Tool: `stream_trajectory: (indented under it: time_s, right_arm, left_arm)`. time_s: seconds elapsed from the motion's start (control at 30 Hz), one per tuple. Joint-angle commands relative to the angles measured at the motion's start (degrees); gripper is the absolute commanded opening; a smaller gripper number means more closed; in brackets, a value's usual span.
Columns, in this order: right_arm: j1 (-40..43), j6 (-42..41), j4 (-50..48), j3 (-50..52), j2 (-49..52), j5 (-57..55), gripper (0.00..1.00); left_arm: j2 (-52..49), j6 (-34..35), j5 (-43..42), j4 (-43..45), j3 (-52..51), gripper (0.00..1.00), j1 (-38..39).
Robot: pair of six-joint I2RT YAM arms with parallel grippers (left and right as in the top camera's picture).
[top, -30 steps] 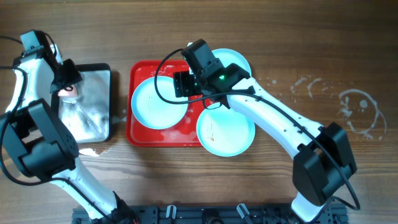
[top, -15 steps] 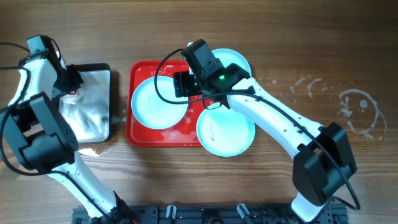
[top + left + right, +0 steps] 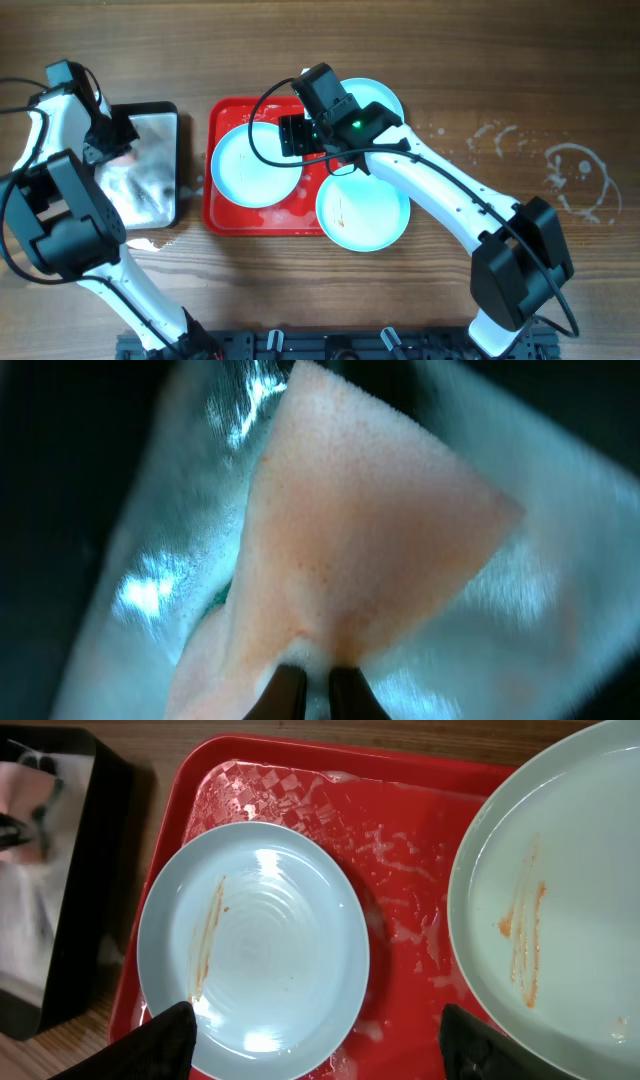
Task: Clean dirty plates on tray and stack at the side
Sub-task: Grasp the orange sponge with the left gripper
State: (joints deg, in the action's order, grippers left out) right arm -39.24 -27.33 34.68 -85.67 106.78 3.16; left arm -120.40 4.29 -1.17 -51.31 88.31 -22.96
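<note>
Three light-blue plates show in the overhead view. One (image 3: 245,170) lies on the left of the red tray (image 3: 300,218), one (image 3: 365,215) overhangs its lower right corner, one (image 3: 388,98) sits at its upper right. The first and last carry reddish smears in the right wrist view, the left plate (image 3: 255,945) and the right one (image 3: 560,890). My right gripper (image 3: 300,135) hovers open above the soapy tray (image 3: 400,860), its tips (image 3: 320,1040) astride the left plate's near edge. My left gripper (image 3: 110,138) is over the silver pan and shut (image 3: 317,688) on a wet pink sponge (image 3: 360,540).
The silver pan with a black rim (image 3: 165,110) stands left of the tray and holds foamy water; it also shows in the right wrist view (image 3: 95,870). Dried water marks (image 3: 575,175) lie on the wooden table at the far right.
My left gripper has shifted slightly over the pan with the sponge in it. The right arm and the plates have not moved.
</note>
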Motion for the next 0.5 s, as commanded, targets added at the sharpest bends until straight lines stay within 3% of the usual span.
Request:
stream_trajectory:
  time_s: [0.0,0.1,0.13,0.17,0.23,0.37,0.47]
  right_arm:
    - [-0.1,0.3,0.1,-0.9,0.7,0.4,0.78]
    - [-0.1,0.3,0.1,-0.9,0.7,0.4,0.78]
    - [-0.1,0.3,0.1,-0.9,0.7,0.4,0.78]
    - [-0.1,0.3,0.1,-0.9,0.7,0.4,0.78]
    - [-0.1,0.3,0.1,-0.9,0.7,0.4,0.79]
    - [-0.1,0.3,0.1,-0.9,0.7,0.3,0.78]
    - [-0.1,0.3,0.2,-0.9,0.7,0.4,0.79]
  left_arm:
    - [4.1,2.8,-7.1,-7.4,0.2,0.04,0.3]
    - [4.0,2.8,-8.0,-11.3,0.0,0.04,0.3]
    - [4.0,2.6,-8.0,-10.8,-0.1,0.13,0.3]
    - [4.0,2.6,-8.0,-10.0,-0.1,0.28,0.3]
    - [4.0,2.6,-8.0,-8.2,-0.1,0.39,0.4]
    - [4.0,1.9,-6.5,-5.5,-0.1,0.46,2.7]
    - [4.0,2.0,-0.3,-3.4,-0.2,0.47,6.6]
